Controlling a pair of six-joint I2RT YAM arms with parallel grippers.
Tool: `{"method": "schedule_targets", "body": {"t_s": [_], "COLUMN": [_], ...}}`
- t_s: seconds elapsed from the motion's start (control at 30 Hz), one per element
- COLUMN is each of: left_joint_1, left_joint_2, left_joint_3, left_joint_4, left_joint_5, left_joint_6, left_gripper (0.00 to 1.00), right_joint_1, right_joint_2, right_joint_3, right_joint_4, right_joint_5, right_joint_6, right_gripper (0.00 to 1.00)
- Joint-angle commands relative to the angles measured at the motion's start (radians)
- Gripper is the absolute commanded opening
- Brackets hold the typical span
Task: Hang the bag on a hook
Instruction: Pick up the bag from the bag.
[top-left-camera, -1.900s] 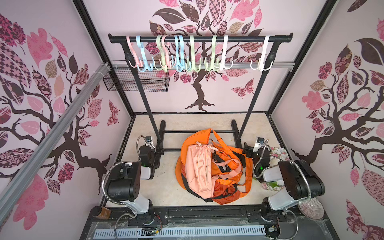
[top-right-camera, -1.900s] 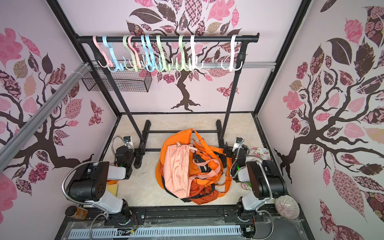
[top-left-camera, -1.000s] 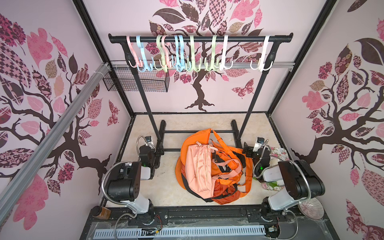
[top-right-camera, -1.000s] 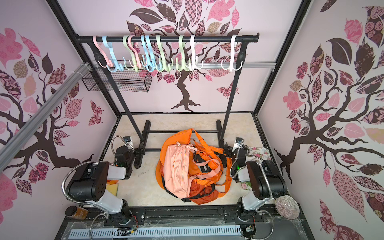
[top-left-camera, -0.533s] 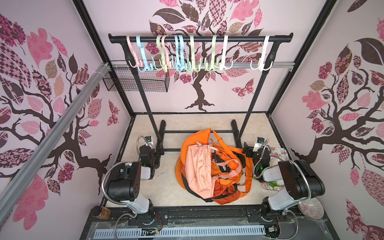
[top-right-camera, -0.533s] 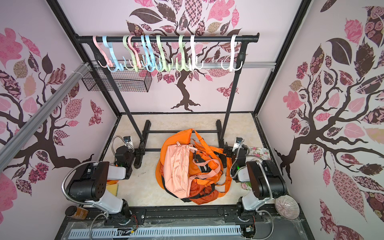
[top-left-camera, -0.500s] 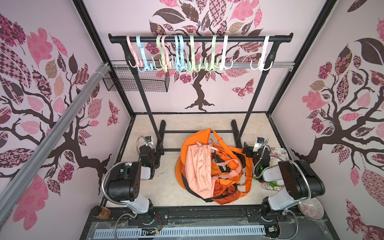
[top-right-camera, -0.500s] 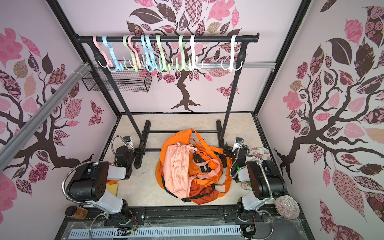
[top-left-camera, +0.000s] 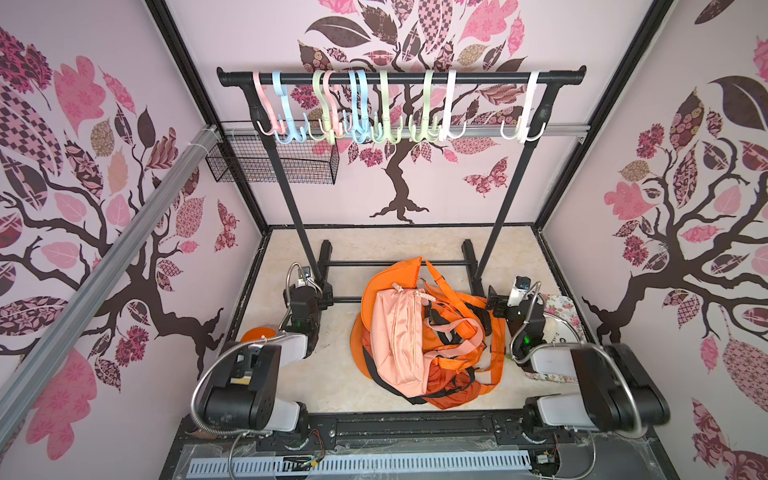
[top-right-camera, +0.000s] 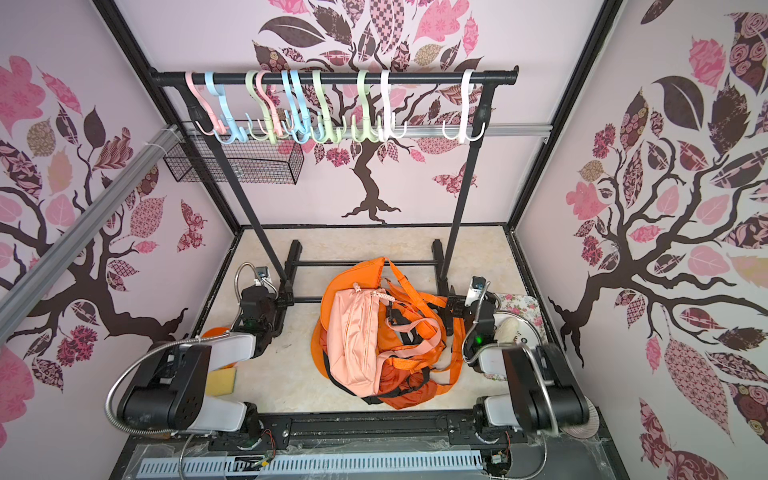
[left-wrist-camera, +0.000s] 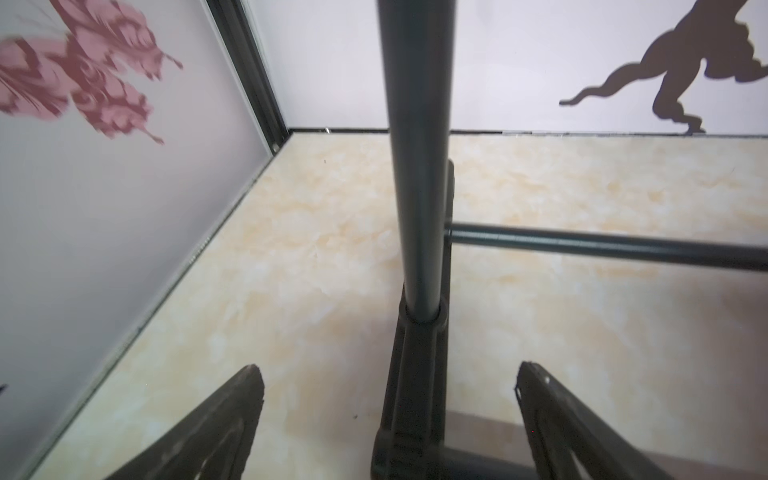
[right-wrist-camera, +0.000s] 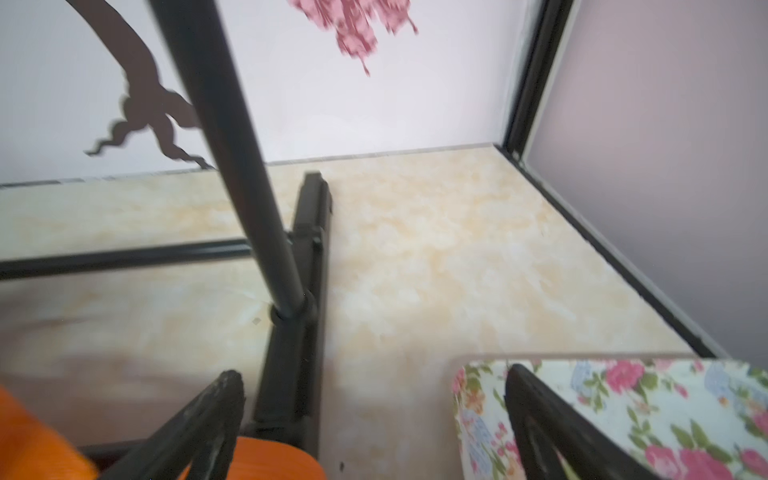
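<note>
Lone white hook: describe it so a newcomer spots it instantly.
Find the black clothes rack by the back wall and follow its top bar to the robot's right end. The last hook there is white, hanging alone, apart from the bunched pastel hooks.

1. Marbled beige tabletop (top-left-camera: 332, 382), walled left, right and far.
2. Far half: two black rack feet (top-left-camera: 325, 254), joined by crossbars.
3. Centre: heap of orange bags (top-left-camera: 386, 282) overlapping the crossbars, with a pink bag (top-left-camera: 395, 336) on top.
4. Right edge: floral tray (top-left-camera: 564, 309).
5. Near left: orange disc (top-left-camera: 257, 333), partly hidden, with a yellow sponge (top-right-camera: 221, 382) just nearer.
</note>
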Motion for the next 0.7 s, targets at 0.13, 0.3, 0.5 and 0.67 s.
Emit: {"method": "schedule_targets", "body": {"t_s": [0.13, 0.3, 0.5, 0.67], "left_joint_1": [-0.18, -0.286, -0.486, -0.524], "left_joint_2": [-0.239, -0.308, -0.346, -0.443], "left_joint_3": [0.317, 0.451, 0.497, 0.386], "left_joint_4": [-0.586, -0.92, -1.278, -1.285], "left_joint_5": [-0.062, 0.168, 0.142, 0.245], "left_joint_6": [-0.264, -0.35, -0.377, -0.482], "left_gripper": [0.97, 0.95, 0.94, 0.92], "right_joint_1": [-0.035, -0.012, 0.052, 0.119], "right_joint_2": [-0.234, -0.201, -0.25, -0.275], "right_joint_3": [0.241, 0.398, 0.451, 0.41], "right_joint_4": [-0.675, -0.915, -1.077, -1.116], "right_joint_5": [-0.033, -0.177, -0.207, -0.211], "right_joint_6": [0.568, 0.518, 0.463, 0.481], "right_gripper": [1.0, 1.0, 1.0, 1.0]}}
